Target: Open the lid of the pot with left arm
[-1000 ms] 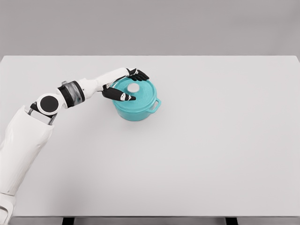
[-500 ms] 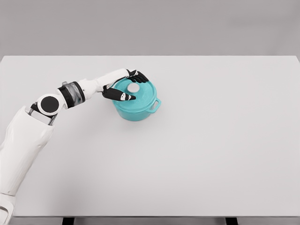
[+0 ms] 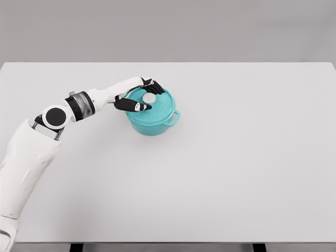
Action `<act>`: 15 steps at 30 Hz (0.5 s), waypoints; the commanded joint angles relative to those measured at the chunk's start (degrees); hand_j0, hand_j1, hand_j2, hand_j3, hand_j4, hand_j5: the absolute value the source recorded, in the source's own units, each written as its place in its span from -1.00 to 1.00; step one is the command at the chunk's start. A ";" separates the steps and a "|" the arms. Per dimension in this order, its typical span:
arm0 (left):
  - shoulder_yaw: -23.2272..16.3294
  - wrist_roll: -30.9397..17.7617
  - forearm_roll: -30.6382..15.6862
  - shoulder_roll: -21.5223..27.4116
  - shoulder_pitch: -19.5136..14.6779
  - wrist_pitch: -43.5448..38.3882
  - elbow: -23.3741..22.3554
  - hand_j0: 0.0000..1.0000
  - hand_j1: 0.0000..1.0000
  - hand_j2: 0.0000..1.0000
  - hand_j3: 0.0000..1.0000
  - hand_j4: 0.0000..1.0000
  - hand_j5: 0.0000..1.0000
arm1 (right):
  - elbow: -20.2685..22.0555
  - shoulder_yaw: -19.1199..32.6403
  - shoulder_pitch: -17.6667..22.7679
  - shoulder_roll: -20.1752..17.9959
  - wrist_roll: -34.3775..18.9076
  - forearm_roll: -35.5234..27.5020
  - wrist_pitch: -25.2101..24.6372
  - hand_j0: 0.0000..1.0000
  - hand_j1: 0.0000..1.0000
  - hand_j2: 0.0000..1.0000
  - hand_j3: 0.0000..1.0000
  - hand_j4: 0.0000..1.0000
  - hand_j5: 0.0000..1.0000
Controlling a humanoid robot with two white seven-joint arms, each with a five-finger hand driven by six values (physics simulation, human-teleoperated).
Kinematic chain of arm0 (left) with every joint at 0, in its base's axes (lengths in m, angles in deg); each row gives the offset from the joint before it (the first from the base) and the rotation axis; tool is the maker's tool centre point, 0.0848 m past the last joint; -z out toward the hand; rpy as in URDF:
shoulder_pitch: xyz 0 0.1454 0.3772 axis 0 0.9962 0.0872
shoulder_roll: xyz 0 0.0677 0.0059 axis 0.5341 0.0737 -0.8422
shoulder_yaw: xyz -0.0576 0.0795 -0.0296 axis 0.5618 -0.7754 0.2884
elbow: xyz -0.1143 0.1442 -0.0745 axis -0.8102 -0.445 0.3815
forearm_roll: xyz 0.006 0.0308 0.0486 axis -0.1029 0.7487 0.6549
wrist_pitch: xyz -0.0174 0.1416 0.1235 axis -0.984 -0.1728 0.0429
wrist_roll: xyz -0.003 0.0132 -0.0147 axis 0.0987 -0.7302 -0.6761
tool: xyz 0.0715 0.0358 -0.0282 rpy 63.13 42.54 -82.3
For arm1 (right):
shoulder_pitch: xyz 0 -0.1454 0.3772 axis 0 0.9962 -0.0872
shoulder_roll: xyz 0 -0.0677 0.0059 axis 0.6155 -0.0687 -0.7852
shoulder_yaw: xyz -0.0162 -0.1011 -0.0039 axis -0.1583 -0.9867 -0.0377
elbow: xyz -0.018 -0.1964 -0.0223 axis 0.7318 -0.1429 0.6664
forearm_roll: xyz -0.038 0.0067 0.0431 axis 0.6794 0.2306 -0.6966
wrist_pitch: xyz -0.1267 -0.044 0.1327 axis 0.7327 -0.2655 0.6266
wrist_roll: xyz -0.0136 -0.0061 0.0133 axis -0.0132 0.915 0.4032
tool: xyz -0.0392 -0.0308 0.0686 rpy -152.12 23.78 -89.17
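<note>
Currently sitting left of centre, nearer the table's (image 3: 252, 173) far edge: teal pot (image 3: 153, 122), lid (image 3: 157, 104) seated, white knob (image 3: 149, 98). Reaching over lid: left hand (image 3: 140, 96), fingers (image 3: 136, 106) flanking knob, unclosed.

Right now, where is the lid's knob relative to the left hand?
In the head view, the white knob sits at the centre of the teal lid, between the left hand fingers, left of table centre.
</note>
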 commanded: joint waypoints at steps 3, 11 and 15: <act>0.44 -0.02 0.02 -0.04 0.00 -0.11 -0.07 0.15 0.15 0.15 0.15 0.15 0.15 | -0.01 0.00 0.00 0.00 0.00 -0.03 0.01 1.00 1.00 1.00 1.00 1.00 1.00; 0.88 -0.02 -0.16 0.13 0.00 -0.20 0.37 0.10 0.10 0.10 0.10 0.10 0.10 | -0.01 0.00 0.00 0.00 0.00 -0.03 0.01 1.00 1.00 1.00 1.00 1.00 1.00; 1.41 -0.02 -0.33 0.13 0.09 -0.20 0.81 0.10 0.10 0.10 0.10 0.10 0.10 | -0.01 0.00 0.00 0.00 0.00 -0.03 0.01 1.00 1.00 1.00 1.00 1.00 1.00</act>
